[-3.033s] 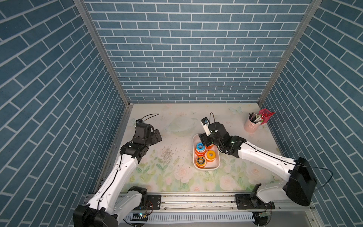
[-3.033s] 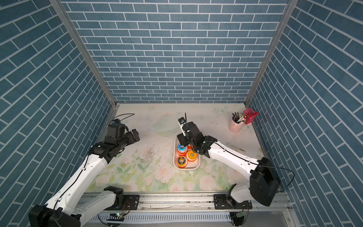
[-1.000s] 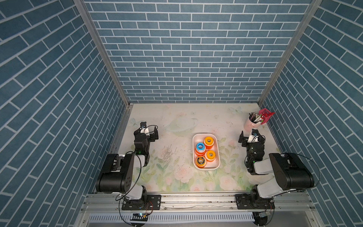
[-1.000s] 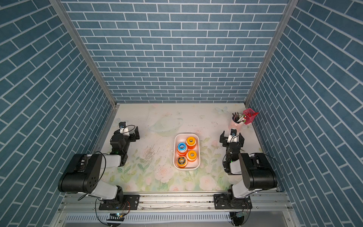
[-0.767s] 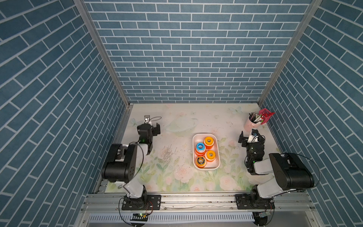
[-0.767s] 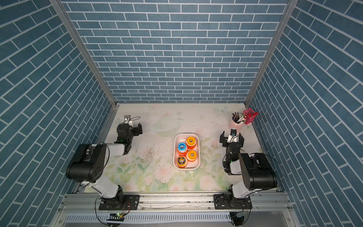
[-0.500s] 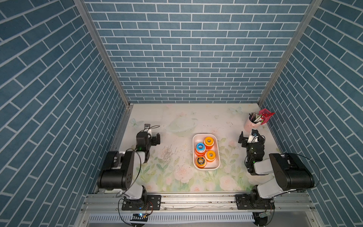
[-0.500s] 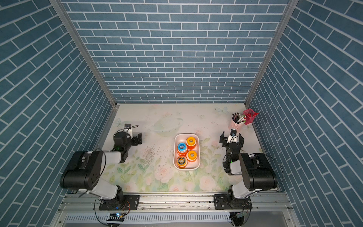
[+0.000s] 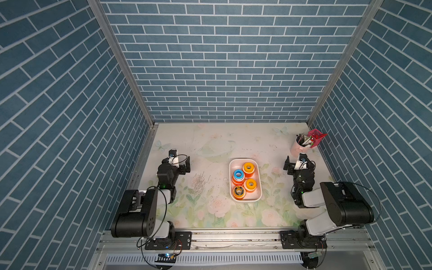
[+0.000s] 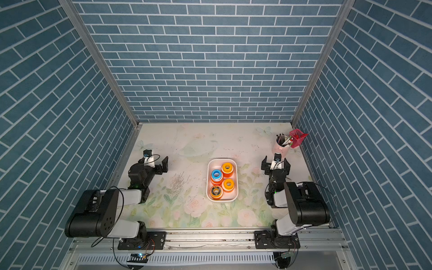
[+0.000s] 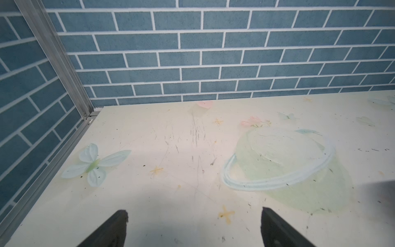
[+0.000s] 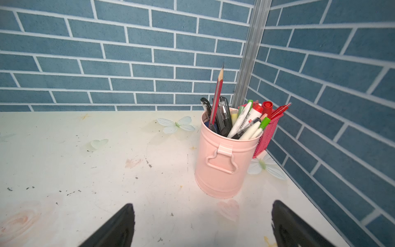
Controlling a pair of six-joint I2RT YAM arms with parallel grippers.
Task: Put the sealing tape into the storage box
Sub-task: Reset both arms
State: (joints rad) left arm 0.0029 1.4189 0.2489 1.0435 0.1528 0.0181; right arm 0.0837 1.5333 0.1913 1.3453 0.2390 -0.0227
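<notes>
Four tape rolls [image 9: 248, 167] upright inside storage box [image 9: 253, 196], middle of counter [image 9: 210, 140]; box long axis runs front edge to back edge. No loose roll visible. My left pincer [image 9: 175, 163] and right pincer [image 9: 299, 164] both spread, empty, flanking box; right slightly nearer. I judge job done.

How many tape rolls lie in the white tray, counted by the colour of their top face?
Rolls with orange top: 2
Roll with blue top: 1
Roll with dark top: 1
Total in the storage box: 4
</notes>
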